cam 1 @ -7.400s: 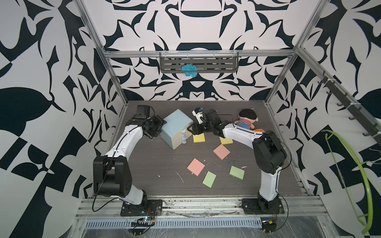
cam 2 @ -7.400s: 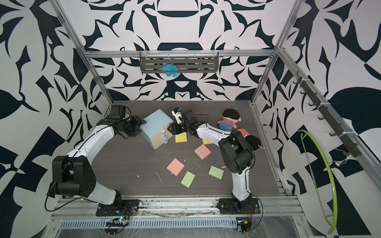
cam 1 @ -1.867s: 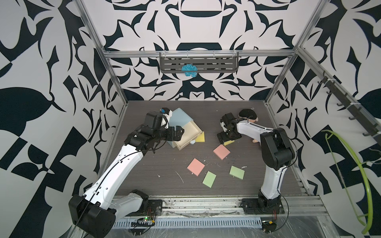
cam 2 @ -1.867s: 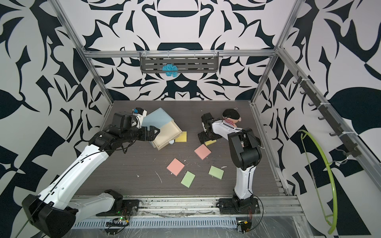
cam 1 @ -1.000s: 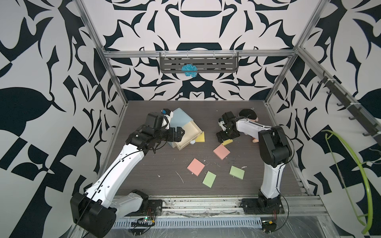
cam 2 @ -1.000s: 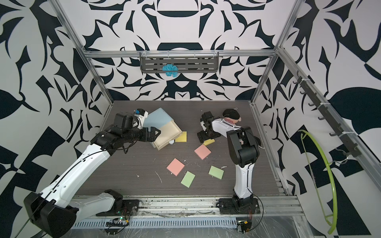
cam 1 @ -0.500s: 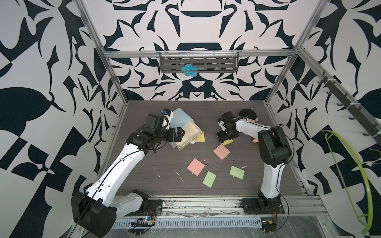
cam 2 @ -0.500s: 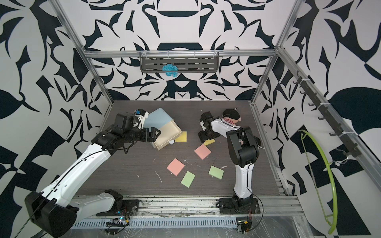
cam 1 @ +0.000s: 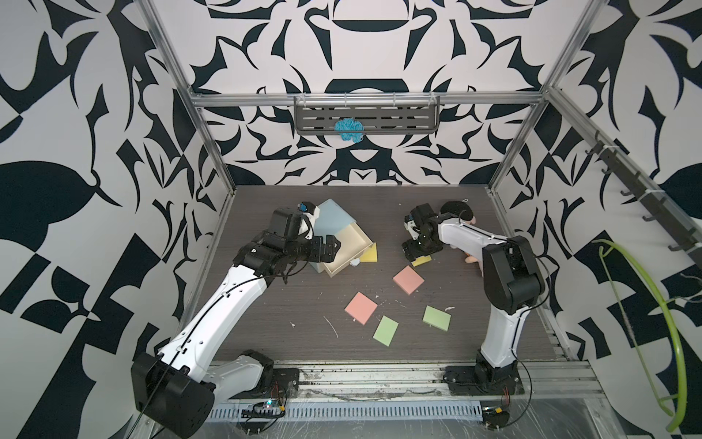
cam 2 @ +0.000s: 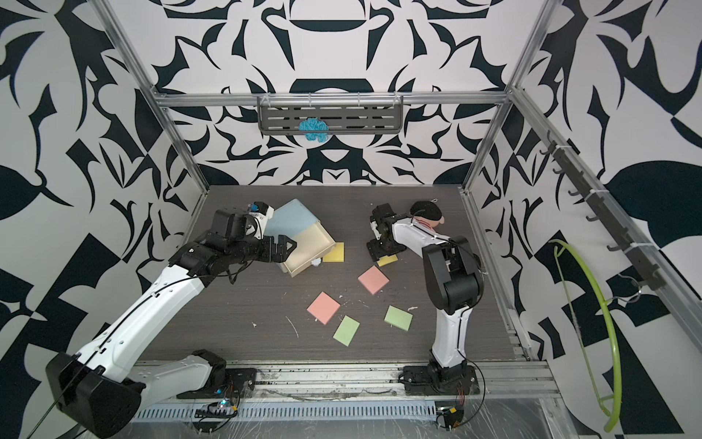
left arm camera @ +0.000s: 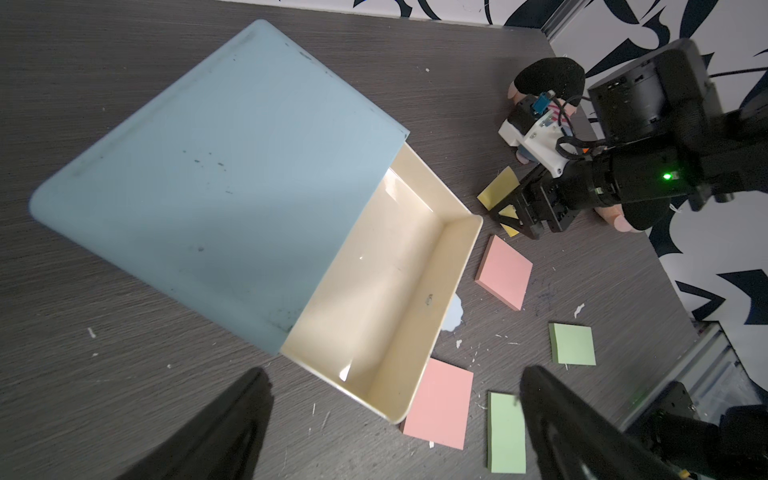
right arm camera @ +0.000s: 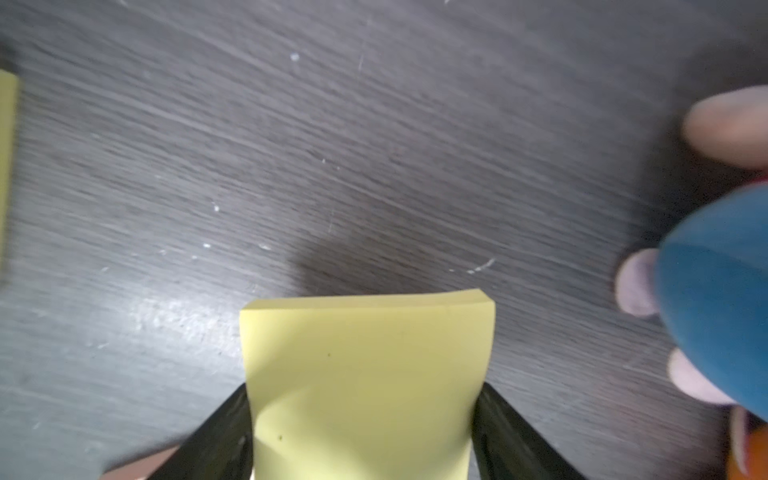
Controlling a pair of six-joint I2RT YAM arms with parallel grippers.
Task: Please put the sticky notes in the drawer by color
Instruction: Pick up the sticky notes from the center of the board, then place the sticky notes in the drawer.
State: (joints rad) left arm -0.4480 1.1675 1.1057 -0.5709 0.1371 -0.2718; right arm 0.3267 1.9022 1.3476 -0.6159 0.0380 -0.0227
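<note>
Right gripper (cam 1: 416,254) pinches the square yellow paper pad (right arm camera: 365,374) edgewise, likely to lift; left gripper (cam 1: 329,248) hangs wide open by the pulled-out cream drawer (cam 1: 347,249) of the pale-blue chest (cam 1: 334,223), far left.

Open tray (cam 1: 347,251) of drawer (cam 1: 336,222) reachable from above
Left gripper (cam 1: 329,249) over one tray side; yellow pad (cam 1: 370,254) just beside front; pink pads (cam 1: 408,279) and right gripper (cam 1: 417,257) holding second yellow pad (right arm camera: 365,374) further out
</note>
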